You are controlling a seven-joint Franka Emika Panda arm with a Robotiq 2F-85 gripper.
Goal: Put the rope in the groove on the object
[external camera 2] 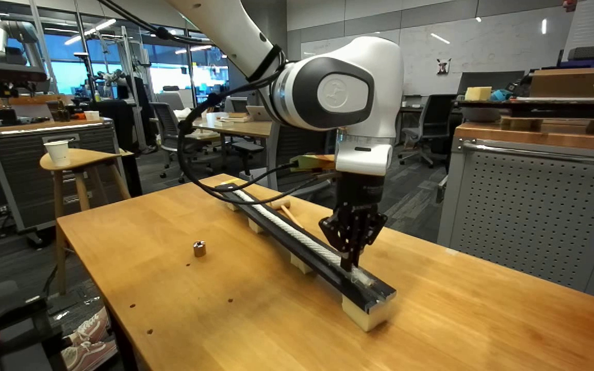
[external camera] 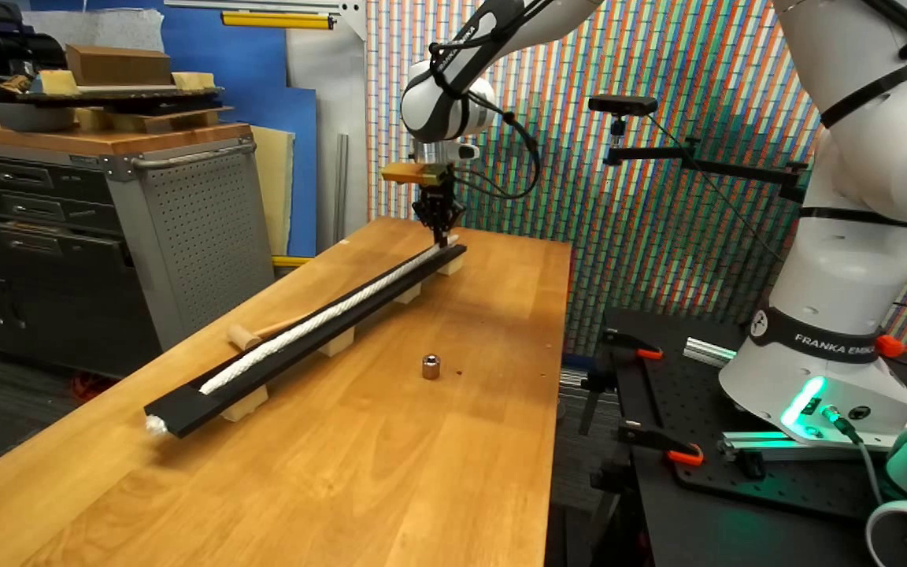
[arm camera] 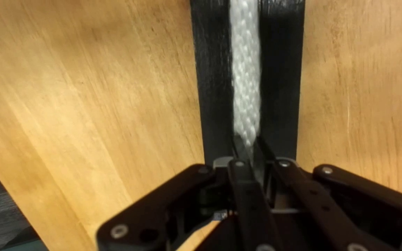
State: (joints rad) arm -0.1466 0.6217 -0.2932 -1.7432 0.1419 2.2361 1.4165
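Observation:
The long black bar (external camera: 183,403) stands raised above the wooden table in both exterior views. The white rope (external camera: 304,331) lies lengthwise in the groove along its top, also in an exterior view (external camera 2: 297,233). A frayed white tip shows at the bar's end farthest from my gripper. My gripper (external camera 2: 349,265) points down at the opposite end of the bar, its fingers close together. In the wrist view the fingertips (arm camera: 247,141) sit on either side of the rope (arm camera: 246,76) and pinch it. A short frayed rope end sticks out beyond the fingers. The rope between the fingers is mostly hidden.
Pale blocks (external camera 2: 366,312) support the bar from below. A wooden mallet (external camera: 242,337) lies beside the bar, partly hidden by it. A small metal cylinder (external camera: 431,367) stands on the table (external camera: 390,465). A grey tool cabinet (external camera: 194,236) stands beyond the table edge.

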